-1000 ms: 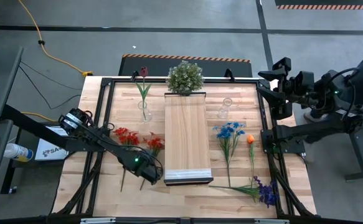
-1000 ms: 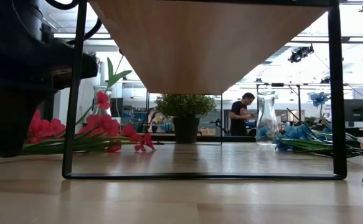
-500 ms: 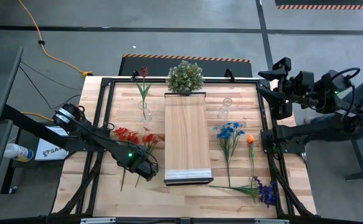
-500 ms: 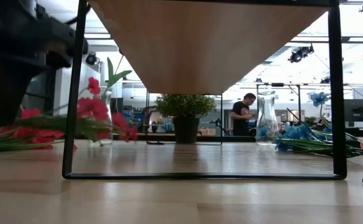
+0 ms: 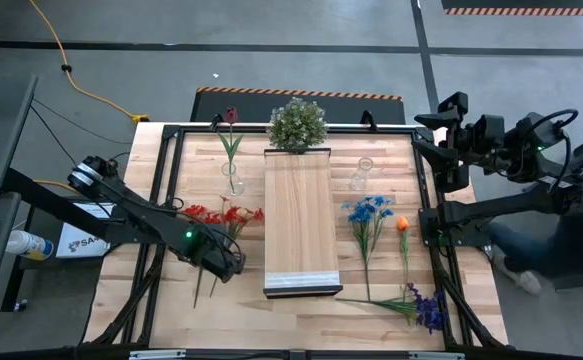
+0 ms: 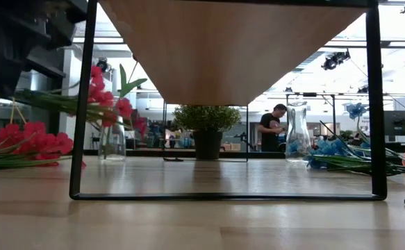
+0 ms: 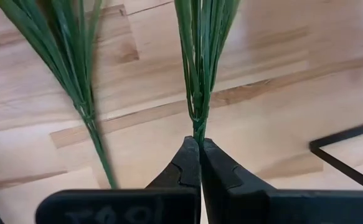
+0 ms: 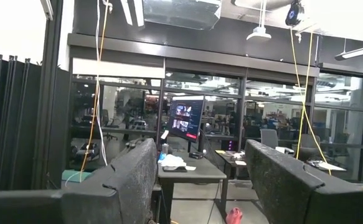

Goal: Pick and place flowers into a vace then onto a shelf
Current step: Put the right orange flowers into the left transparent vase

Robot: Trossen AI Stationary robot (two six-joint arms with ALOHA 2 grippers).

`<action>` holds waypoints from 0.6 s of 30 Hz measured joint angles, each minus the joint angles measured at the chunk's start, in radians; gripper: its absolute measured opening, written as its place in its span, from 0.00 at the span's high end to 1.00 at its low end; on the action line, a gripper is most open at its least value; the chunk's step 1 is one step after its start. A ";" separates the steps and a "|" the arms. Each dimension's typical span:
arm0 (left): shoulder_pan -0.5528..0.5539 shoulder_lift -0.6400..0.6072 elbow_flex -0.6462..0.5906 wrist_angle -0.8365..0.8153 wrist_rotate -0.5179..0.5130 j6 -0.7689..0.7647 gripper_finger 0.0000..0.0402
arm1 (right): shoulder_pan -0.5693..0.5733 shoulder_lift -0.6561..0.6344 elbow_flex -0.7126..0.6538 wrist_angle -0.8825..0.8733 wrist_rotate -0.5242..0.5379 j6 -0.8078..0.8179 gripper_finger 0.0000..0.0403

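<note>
One red flower [image 5: 233, 214] has its stem clenched in the left end effector [image 5: 226, 267], bloom raised.

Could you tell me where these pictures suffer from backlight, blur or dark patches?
Low view: bright windows behind leave the left gripper a dark silhouette, and the red artificial flowers it holds look soft. Left wrist view: the thin green stems are sharp at the fingers, blurred beyond. Right wrist view: a bright room, with the open fingers dark and grainy.
</note>
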 joint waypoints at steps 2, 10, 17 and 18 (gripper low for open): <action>0.000 -0.019 0.000 -0.005 0.001 -0.004 0.93 | 0.000 0.000 0.000 0.001 0.000 0.000 0.41; 0.000 -0.033 0.117 -0.202 0.000 -0.002 0.93 | 0.000 0.000 0.000 0.004 0.000 -0.001 0.41; 0.000 -0.032 0.195 -0.296 -0.003 -0.001 0.93 | 0.000 0.000 0.000 0.003 0.000 -0.001 0.41; 0.000 -0.032 0.203 -0.302 -0.003 0.000 0.93 | 0.000 0.000 0.000 0.003 0.000 -0.001 0.41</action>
